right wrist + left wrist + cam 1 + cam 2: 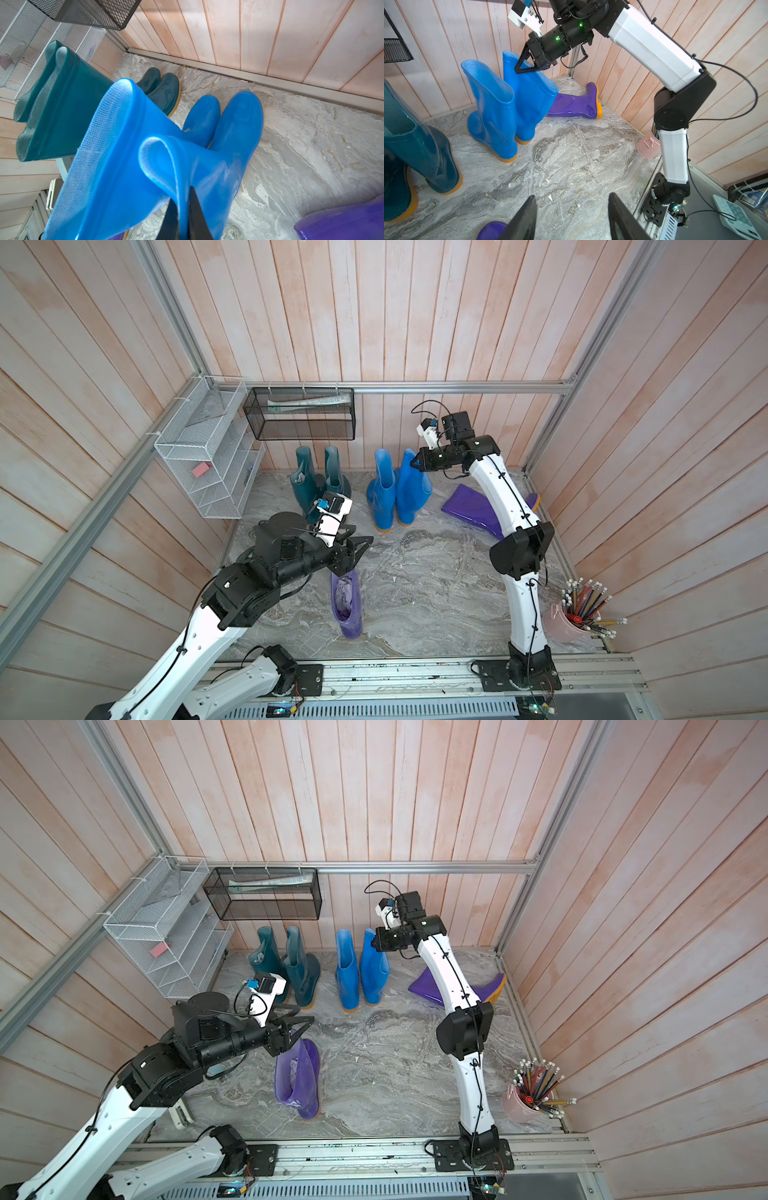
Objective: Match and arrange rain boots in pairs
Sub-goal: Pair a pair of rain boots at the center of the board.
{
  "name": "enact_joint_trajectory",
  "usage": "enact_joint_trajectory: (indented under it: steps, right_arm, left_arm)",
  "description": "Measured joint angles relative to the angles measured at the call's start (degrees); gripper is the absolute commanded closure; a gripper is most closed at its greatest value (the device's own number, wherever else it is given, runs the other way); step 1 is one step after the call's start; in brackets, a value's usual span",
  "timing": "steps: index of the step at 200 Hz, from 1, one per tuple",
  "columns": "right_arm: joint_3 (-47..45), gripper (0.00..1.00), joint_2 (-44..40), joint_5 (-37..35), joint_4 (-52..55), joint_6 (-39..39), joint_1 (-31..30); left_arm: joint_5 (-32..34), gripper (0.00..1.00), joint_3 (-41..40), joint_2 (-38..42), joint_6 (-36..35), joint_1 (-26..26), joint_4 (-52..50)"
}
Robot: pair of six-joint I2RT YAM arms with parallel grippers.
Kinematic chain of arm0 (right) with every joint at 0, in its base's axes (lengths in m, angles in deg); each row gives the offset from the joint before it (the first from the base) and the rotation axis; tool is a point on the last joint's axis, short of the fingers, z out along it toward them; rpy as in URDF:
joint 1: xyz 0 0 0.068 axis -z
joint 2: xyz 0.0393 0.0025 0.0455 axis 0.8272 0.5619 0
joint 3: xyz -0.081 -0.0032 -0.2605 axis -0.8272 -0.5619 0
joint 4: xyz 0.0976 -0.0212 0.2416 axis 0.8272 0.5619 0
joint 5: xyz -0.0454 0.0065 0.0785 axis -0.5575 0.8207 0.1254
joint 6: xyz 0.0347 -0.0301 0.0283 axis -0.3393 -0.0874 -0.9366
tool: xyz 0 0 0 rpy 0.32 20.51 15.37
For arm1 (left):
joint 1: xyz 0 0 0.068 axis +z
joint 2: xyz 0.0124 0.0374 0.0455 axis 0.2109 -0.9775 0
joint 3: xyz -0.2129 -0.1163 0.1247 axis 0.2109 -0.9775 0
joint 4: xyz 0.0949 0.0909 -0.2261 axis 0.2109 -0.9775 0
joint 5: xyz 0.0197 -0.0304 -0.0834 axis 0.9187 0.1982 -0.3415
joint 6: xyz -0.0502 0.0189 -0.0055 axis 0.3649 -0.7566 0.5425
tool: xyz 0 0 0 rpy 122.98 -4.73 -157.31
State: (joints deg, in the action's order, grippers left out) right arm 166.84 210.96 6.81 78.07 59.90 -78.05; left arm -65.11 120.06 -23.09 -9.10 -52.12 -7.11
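Right gripper [414, 464]: clamped on rim of bright blue boot [412, 491], standing just beside second blue boot [382, 493]. Left gripper [360, 546]: jaws apart, empty; lavender boot [347, 608] upright just below. Purple boot [471, 506]: lying flat under right gripper's arm

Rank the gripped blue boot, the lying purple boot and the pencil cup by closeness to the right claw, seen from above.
1. gripped blue boot: cuff pinched in the right gripper, at the back.
2. lying purple boot: just beside it, on the right.
3. pencil cup: front right corner, clearly farthest.
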Motion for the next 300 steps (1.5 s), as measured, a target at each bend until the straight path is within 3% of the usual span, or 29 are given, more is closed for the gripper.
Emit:
enact_joint_trajectory:
  steps: [93, 114, 154, 180, 215, 300]
  right_arm:
    - [0.0, 1.0, 0.2, 1.0, -0.6, -2.1, -1.3]
    - [0.0, 0.9, 0.2, 1.0, -0.7, -2.3, -1.3]
    - [0.0, 0.76, 0.2, 1.0, -2.0, -2.6, -1.3]
    - [0.0, 0.69, 0.2, 1.0, -2.8, -2.6, -1.3]
    - [0.0, 0.6, 0.2, 1.0, -3.3, -2.4, -1.3]
    - [-0.2, 0.49, -0.5, 0.8, -3.9, -2.5, -1.3]
  left_arm:
    - [1.4, 0.43, 0.0, 0.5, 0.0, 0.0, -1.2]
    - [3.8, 0.43, 1.7, 0.2, 1.0, 0.0, -3.6]
    - [12.5, 0.43, 13.3, -5.7, 4.7, 0.0, -13.0]
    - [15.3, 0.42, 15.1, -7.2, 6.5, 0.0, -17.5]
    - [15.8, 0.42, 15.6, -7.2, 8.4, 0.0, -21.7]
    - [12.0, 0.36, 16.0, -5.4, 10.3, 0.0, -23.7]
